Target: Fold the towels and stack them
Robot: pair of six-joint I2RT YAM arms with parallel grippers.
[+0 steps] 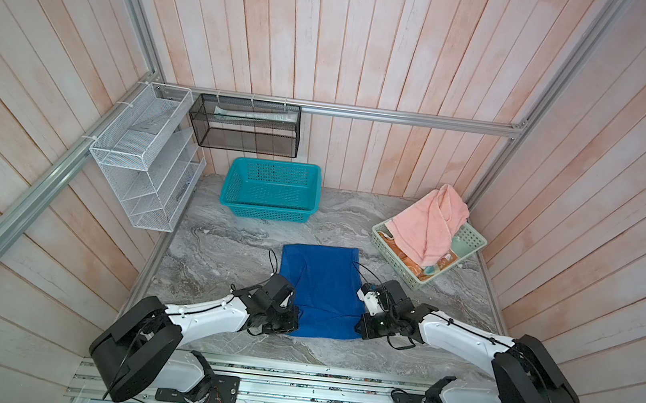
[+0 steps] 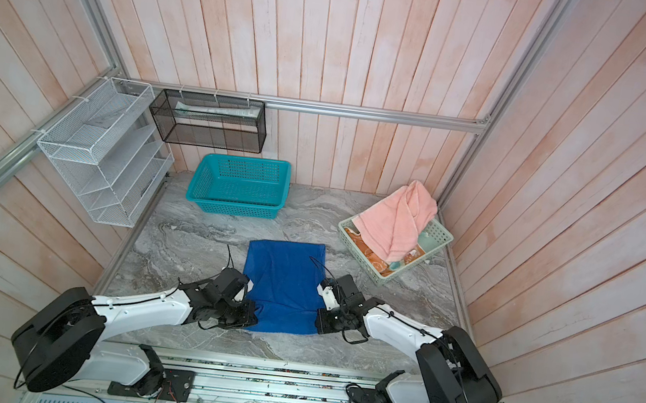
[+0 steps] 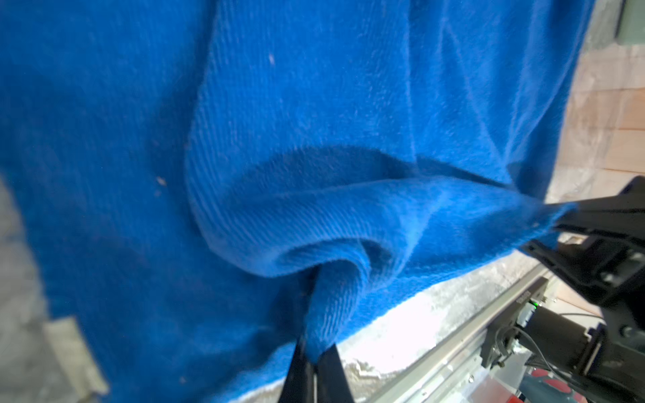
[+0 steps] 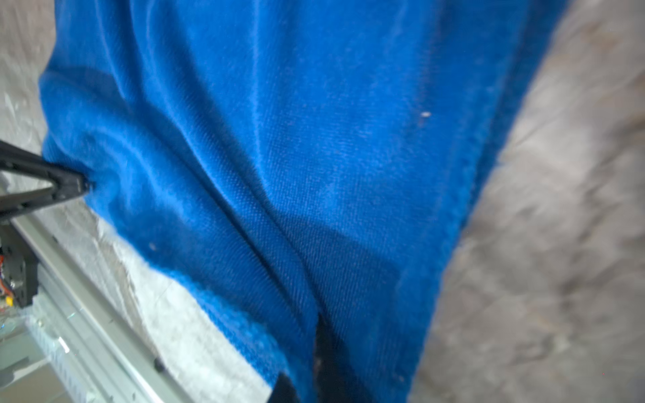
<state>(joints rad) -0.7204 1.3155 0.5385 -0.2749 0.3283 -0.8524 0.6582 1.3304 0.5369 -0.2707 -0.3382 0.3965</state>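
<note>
The blue towel (image 1: 319, 290) lies spread on the grey marble table (image 1: 222, 257), in the middle, just ahead of both arms. Its far edge is flat and straight. Its near end is creased and pulled between the two grippers. It is plain royal blue terry with a fine ribbed weave and a few pale specks of lint.

My left gripper (image 3: 316, 352) has its fingers pressed together on a twisted fold at the towel's near left corner. In both top views the wrist covers those fingertips. My right gripper (image 1: 360, 326) is at the near right corner. Its own camera shows cloth draped over nearly all of its fingers and is blurred, but the left wrist view shows the corner drawn tight into its closed tips.

Back right, the pink towel (image 1: 430, 220) is heaped loosely over the pale green tray (image 1: 471, 239), one end leaning against the wall. It hides most of what is underneath: I can make out only a strip of orange cloth (image 1: 410, 263) and a bit of a pale patterned cloth (image 1: 460, 244), neither clearly.

The teal basket (image 1: 230, 195) sits at the back, left of centre, well apart from the towel.
</note>
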